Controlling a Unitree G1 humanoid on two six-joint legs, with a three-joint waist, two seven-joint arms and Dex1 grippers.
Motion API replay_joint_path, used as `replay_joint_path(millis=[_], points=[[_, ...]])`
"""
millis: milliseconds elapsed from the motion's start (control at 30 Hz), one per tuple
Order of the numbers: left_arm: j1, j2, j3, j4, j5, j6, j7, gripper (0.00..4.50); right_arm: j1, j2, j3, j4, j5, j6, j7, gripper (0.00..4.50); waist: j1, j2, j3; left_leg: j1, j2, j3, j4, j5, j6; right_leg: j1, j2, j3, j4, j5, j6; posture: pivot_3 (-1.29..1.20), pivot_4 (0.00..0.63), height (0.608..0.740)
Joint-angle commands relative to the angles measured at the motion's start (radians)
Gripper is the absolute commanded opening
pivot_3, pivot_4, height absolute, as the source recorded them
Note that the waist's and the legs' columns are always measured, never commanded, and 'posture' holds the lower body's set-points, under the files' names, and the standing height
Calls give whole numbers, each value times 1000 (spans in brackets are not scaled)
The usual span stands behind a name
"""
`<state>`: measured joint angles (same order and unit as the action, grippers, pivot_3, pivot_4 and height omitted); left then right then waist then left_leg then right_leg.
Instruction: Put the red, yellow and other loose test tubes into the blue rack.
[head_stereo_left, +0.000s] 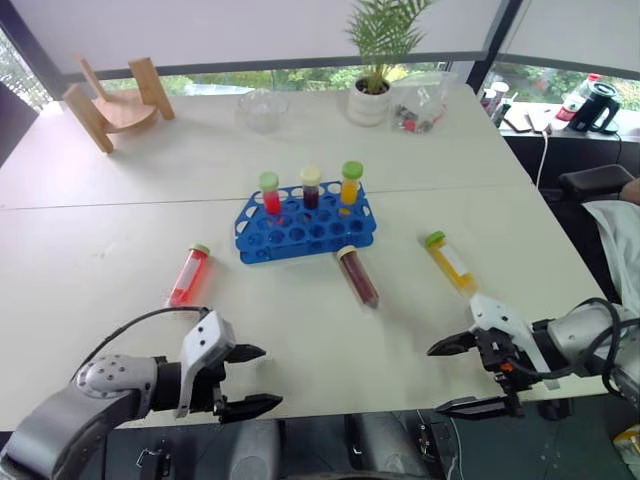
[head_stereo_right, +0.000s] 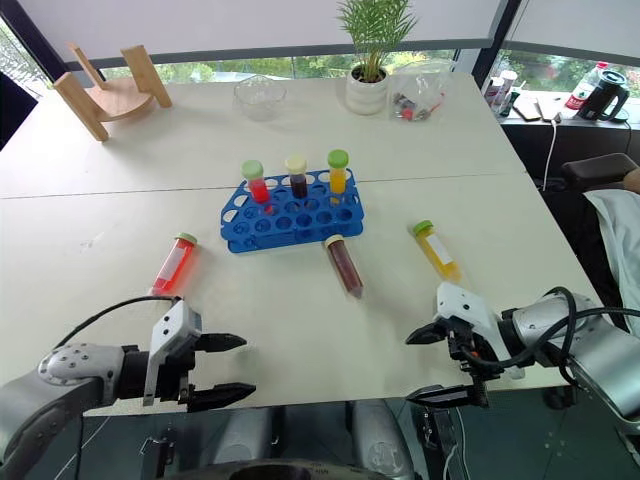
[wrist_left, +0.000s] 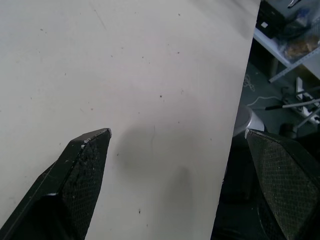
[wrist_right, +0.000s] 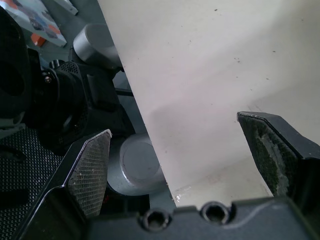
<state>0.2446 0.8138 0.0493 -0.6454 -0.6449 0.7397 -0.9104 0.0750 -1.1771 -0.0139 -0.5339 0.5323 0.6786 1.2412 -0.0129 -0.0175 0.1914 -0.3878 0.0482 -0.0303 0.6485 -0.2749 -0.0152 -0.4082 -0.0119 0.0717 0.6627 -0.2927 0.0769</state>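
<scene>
Both grippers, left (head_stereo_left: 248, 380) and right (head_stereo_left: 458, 375), hover empty with fingers spread at the table's near edge; reaching for the yellow tube (head_stereo_left: 188, 275) likely comes next, blue rack (head_stereo_left: 305, 228) waiting.

bright blue rack (head_stereo_left: 306, 232), red tube (head_stereo_left: 188, 276), yellow tube (head_stereo_left: 449, 261), maroon tube (head_stereo_left: 358, 277)

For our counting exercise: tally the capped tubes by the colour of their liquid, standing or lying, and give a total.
Red: 2, one standing in the blue rack at, one lying at
Dark maroon: 2
Orange: 1
Yellow: 1
Total: 6
</scene>
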Motion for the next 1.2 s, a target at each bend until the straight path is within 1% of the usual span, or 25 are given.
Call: replay_joint_path(millis=[33, 200, 500, 633, 767, 833, 867, 933, 1000, 1033, 1067, 1100, 1167, 1200], points=[[-17, 0, -12, -3, -1, -6, 6, 4435, -7, -1, 3, -5, -4, -14, 6, 4500, 0, 0, 0, 0, 0, 0, 0, 0, 0, 0, 0, 0, 0, 0, 0, 0, 150, 740], [-47, -12, -39, 6, -10, -1, 9, 4435, -15, 7, 18, 7, -27, -23, -4, 4500, 0, 0, 0, 0, 0, 0, 0, 0, 0, 0, 0, 0, 0, 0, 0, 0, 150, 740], [-92, -34, -96, 26, 47, -33, 40, 4435, -31, 15, 11, 25, -33, -19, -15, 4500, 0, 0, 0, 0, 0, 0, 0, 0, 0, 0, 0, 0, 0, 1, 2, 0, 150, 740], [-156, -66, -90, 49, 19, -7, 55, 4435, -74, 22, 8, 35, -29, 1, -29, 4500, 0, 0, 0, 0, 0, 0, 0, 0, 0, 0, 0, 0, 0, 1, 2, 0, 150, 740], [-206, -61, -103, 83, 55, -6, 64, 4435, -112, 8, -28, 25, 0, 67, -50, 4500, 2, 0, 0, 0, 0, 0, 1, 0, 0, 1, 0, 0, 0, 2, 3, 0, 150, 740], [-227, -62, -98, 92, 45, 1, 63, 4435, -124, -8, -62, 15, 32, 120, -55, 4500, 1, 0, 0, 0, 0, 0, 0, 0, 0, 1, 0, 0, 0, 2, 3, 0, 150, 740], [-237, -66, -83, 89, 9, 24, 58, 4435, -140, -10, -82, 12, 54, 148, -60, 4500, 1, 0, 0, 0, 0, 0, 0, 0, 0, 0, 0, 0, 0, 2, 3, 0, 150, 740], [-265, -85, -32, 74, -123, 93, 47, 4435, -230, 7, -151, 22, 160, 233, -78, 4500, -1, 0, 0, 0, 0, -1, 0, 0, 0, 0, 0, 0, 1, 2, 3, 0, 150, 740], [-303, -81, -25, 67, -153, 110, 38, 4435, -362, 21, -201, 72, 262, 330, -100, 4500, -5, 3, 1, 0, 0, 0, 1, 0, 0, 0, 0, 0, 2, 2, 3, 0, 150, 740], [-323, -68, -32, 70, -143, 106, 31, 4435, -429, 19, -198, 104, 273, 362, -116, 4500, -5, 3, 1, 0, 0, 0, 1, 0, 0, 0, 0, 0, 2, 2, 3, 0, 150, 740], [-361, -51, -56, 73, -115, 96, 19, 4435, -505, 3, -169, 164, 240, 361, -121, 4500, -4, 3, 1, 1, 0, 0, 1, 0, 0, 1, 0, 0, 2, 2, 3, 0, 150, 740], [-416, -19, -69, 88, -77, 67, -9, 4435, -626, -9, -96, 245, 177, 386, -142, 4500, -4, 3, 1, 1, 0, -1, 1, 0, 0, 1, 0, 0, 2, 2, 2, 0, 150, 740], [-540, 51, -83, 127, 1, -4, -70, 4435, -855, -9, 98, 421, 10, 414, -165, 4500, -4, 3, 2, 1, 0, 0, 2, 0, -1, 1, 0, 0, 2, 1, 0, 0, 150, 740], [-582, 75, -86, 142, 28, -32, -88, 4435, -932, -5, 181, 484, -42, 443, -156, 4500, -4, 3, 2, 0, 0, 0, 0, 2, -2, -2, 0, 0, 1, 1, -3, 0, 150, 740]])
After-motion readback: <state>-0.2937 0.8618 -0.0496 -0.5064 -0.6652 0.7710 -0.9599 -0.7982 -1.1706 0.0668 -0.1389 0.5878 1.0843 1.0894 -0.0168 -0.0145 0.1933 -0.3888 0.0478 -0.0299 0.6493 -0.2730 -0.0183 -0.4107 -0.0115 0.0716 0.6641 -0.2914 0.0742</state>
